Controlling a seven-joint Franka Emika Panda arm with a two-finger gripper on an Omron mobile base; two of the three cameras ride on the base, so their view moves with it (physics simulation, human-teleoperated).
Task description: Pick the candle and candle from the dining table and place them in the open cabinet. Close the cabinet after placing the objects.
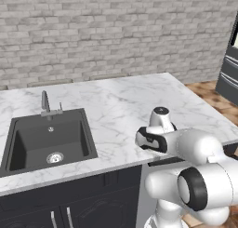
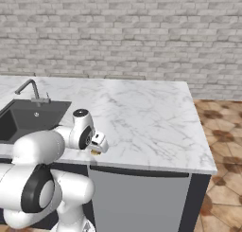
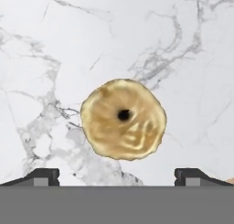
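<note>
Looking down through the hand view, we see the candle, a round golden disc with a dark centre hole, standing on the marble bench, seen from above. The fingers are spread wide and released, one tip at each side, with nothing between them. In the right base view the gripper hangs over the bench's near edge, above the candle. The black sink and tap lie well to the left; nothing stands between.
</note>
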